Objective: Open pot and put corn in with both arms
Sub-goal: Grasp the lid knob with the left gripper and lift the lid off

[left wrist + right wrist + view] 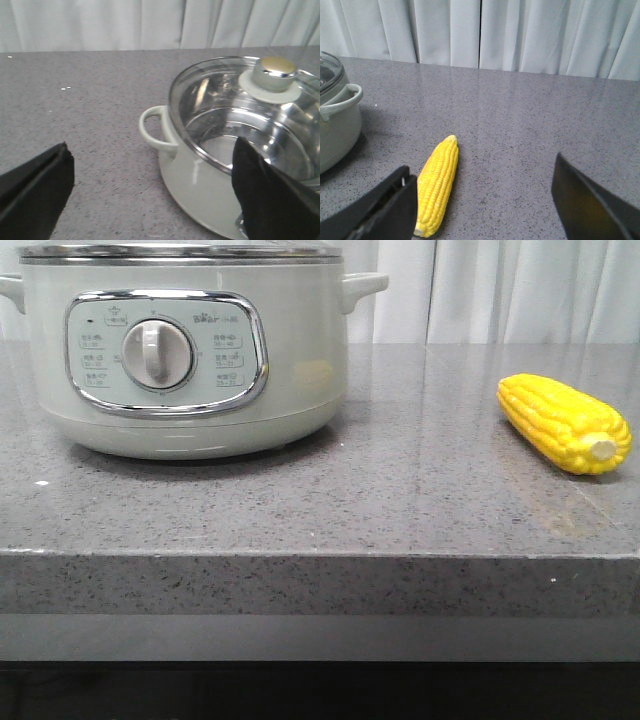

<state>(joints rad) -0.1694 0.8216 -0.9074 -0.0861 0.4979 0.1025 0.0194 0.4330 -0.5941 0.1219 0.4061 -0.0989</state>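
The pale grey-green pot stands at the left of the grey counter, its control panel and white knob facing me, its glass lid on. The left wrist view shows the pot, its steel-rimmed lid with a silver knob, and a side handle. My left gripper is open and empty, above the counter beside the pot. The yellow corn lies at the right. In the right wrist view the corn lies just inside one finger of my open, empty right gripper.
White curtains hang behind the counter. The counter's front edge runs across the near side. Bare grey counter lies between pot and corn. Neither arm shows in the front view.
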